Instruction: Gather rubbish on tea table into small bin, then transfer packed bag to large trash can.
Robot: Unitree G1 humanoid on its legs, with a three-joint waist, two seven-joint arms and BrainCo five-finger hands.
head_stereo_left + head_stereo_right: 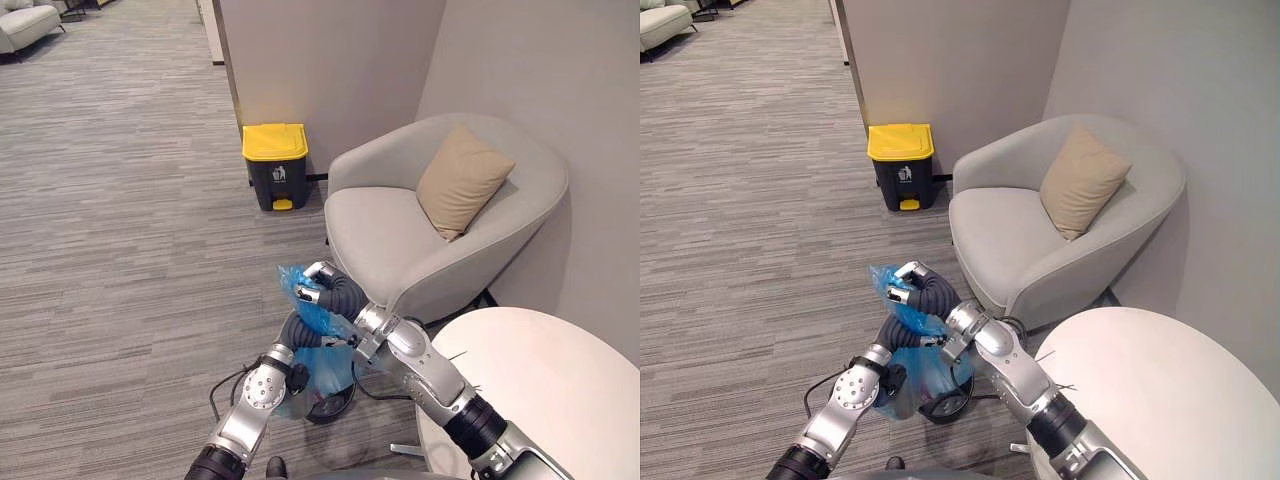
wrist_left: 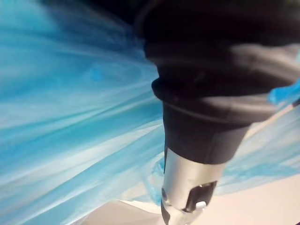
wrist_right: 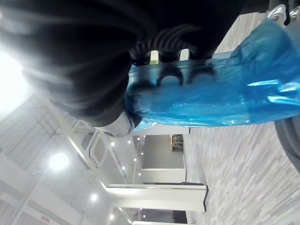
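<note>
A blue rubbish bag (image 1: 322, 365) hangs over the small black bin (image 1: 333, 406) on the carpet beside the white tea table (image 1: 545, 390). My right hand (image 1: 312, 290) is shut on the bunched top of the bag, its fingers curled round the blue plastic (image 3: 225, 101). Just below it, my left hand (image 1: 297, 330) is open at the bag's neck, with blue plastic (image 2: 70, 93) pressed against it in the left wrist view. The large trash can (image 1: 275, 165), dark grey with a yellow lid, stands shut against the wall further ahead.
A light grey armchair (image 1: 400, 235) with a tan cushion (image 1: 462, 180) stands between the tea table and the large can. Open carpet (image 1: 120, 240) stretches to the left. A pale sofa (image 1: 25, 25) sits far off at the top left.
</note>
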